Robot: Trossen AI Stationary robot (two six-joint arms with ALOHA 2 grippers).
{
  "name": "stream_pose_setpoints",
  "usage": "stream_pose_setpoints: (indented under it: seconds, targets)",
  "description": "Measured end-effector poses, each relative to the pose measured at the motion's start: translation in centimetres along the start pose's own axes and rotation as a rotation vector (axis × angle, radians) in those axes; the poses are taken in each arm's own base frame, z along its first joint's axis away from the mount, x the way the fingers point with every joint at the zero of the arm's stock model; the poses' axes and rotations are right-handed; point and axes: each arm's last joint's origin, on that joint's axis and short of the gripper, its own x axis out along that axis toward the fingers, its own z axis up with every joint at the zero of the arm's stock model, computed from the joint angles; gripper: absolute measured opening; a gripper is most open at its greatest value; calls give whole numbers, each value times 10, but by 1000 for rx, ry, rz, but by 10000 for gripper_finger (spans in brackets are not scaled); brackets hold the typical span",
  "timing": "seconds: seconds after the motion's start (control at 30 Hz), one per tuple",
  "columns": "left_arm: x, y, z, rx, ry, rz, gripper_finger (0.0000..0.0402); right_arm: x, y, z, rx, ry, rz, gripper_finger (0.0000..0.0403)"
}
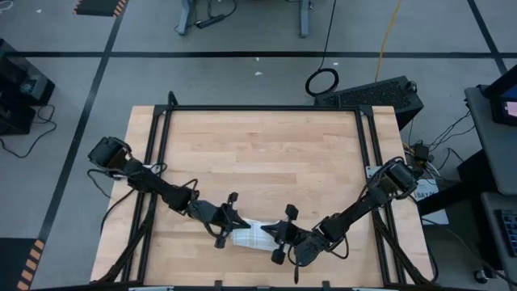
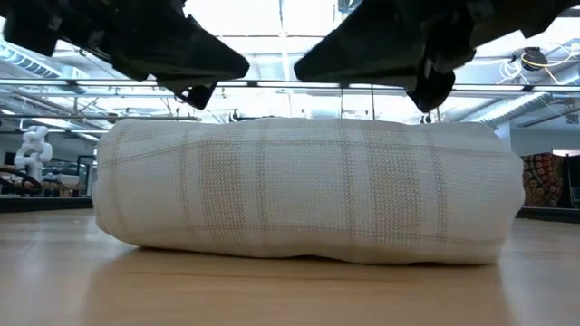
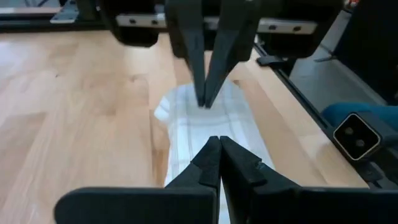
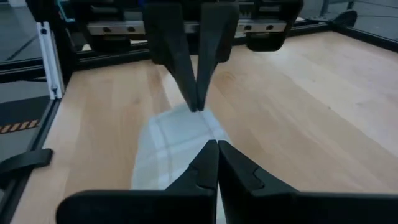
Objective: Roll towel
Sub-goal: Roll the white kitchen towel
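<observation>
Towel (image 2: 308,190) already sits as a tight roll at the table's (image 1: 258,153) near edge, between both arms. Left gripper (image 1: 229,230) and right gripper (image 1: 280,234) hover at opposite ends, fingers pressed together, pinching nothing. Looks finished to me: lift both straight up, clear of the cloth, so the roll doesn't loosen.

A light wooden table (image 1: 258,153) in a black frame (image 1: 262,108) stands on grey floor (image 1: 242,77) with black tape lines.

No words, numbers, labels or signs clear enough to read anywhere, not on table, not on floor.
</observation>
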Motion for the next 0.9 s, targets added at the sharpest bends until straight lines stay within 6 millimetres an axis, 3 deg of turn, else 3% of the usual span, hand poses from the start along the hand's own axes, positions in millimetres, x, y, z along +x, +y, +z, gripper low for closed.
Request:
stream_pose_setpoints:
  seconds: [0.13,0.43,0.9]
  targets:
    - [-1,0,-7,2,47,64,10,0,0,-3,-12,28,14,0]
    - [-5,6,-28,-47,194,173,10,7,-8,-29,32,76,-52,0]
    - [-5,5,-26,-50,172,179,10,1,-6,-11,-36,26,-21,0]
